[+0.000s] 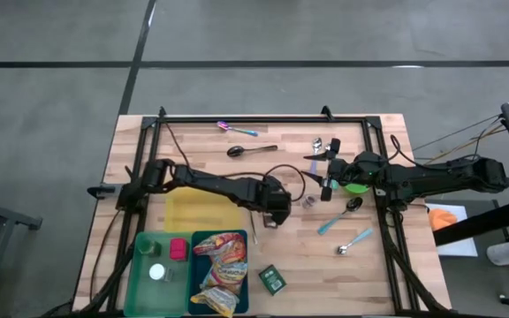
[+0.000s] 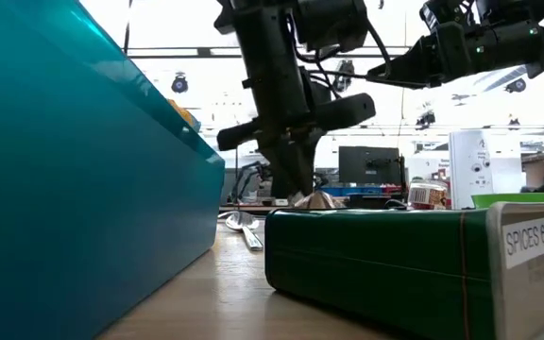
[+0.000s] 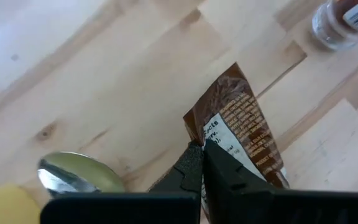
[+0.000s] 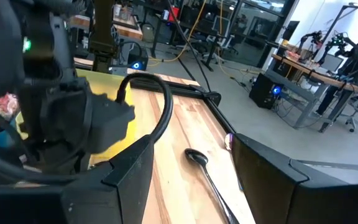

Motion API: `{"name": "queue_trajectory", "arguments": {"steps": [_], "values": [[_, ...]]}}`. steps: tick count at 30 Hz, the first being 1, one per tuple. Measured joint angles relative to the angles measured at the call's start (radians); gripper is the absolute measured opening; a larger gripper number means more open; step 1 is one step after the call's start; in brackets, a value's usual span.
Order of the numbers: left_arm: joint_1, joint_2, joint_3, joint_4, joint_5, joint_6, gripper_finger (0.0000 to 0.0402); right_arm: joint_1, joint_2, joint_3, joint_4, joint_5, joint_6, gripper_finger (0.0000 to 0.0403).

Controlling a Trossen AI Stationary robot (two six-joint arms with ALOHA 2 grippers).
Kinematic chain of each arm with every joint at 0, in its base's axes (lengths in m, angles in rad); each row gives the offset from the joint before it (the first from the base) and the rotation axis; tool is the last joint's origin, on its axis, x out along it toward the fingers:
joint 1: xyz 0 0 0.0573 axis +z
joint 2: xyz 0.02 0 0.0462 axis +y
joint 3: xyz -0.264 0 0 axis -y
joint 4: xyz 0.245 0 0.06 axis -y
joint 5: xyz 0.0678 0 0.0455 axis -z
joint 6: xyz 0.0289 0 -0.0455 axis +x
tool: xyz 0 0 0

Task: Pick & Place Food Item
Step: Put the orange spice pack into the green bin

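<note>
From my seat the left gripper (image 3: 202, 163) has its fingers pinched together on the edge of a brown snack packet (image 3: 244, 127). The packet sticks out past the fingertips onto the wooden table (image 3: 104, 81), and its near end is hidden under the fingers. A spoon (image 3: 79, 175) sits just beside the fingers, its handle cut off. A small jar (image 3: 344, 22) past the packet is only half in shot. From above, the arm covers only part of the packet. The right gripper (image 4: 191, 168) hangs with fingers apart and nothing between them, near a black spoon (image 4: 197, 157).
</note>
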Motion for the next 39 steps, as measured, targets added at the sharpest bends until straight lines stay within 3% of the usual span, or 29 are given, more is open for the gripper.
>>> {"name": "queue_trajectory", "arguments": {"steps": [26,39], "values": [[-0.067,-0.277,0.002,-0.090,-0.123,0.122,0.0001,0.000,0.000,0.000,-0.016,-0.001,0.000,0.0215],[-0.219,-0.463,0.001,-0.251,-0.248,0.091,0.0001,0.000,0.000,0.000,-0.031,-0.001,0.000,0.0215]]}}
